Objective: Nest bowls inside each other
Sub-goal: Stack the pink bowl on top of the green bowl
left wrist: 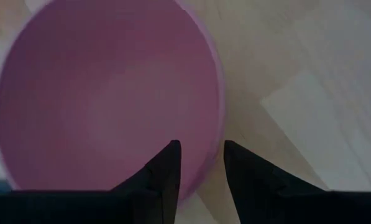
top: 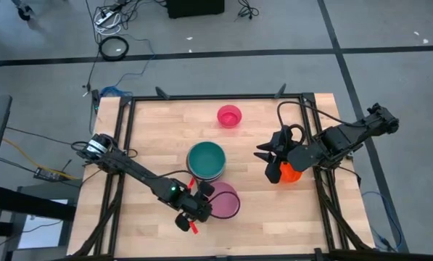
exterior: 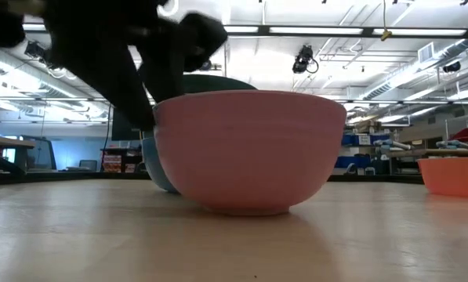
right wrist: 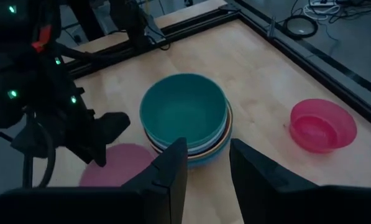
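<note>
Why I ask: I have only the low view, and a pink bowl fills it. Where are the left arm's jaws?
Observer: The left gripper straddles the pink bowl's rim, jaws open, one inside and one outside.
Operator: What stands behind that bowl?
Observer: A stack of bowls with a teal one on top, close beside the pink bowl.
Operator: And the right arm?
Observer: The right gripper hangs with jaws open and empty, next to an orange bowl.
</note>
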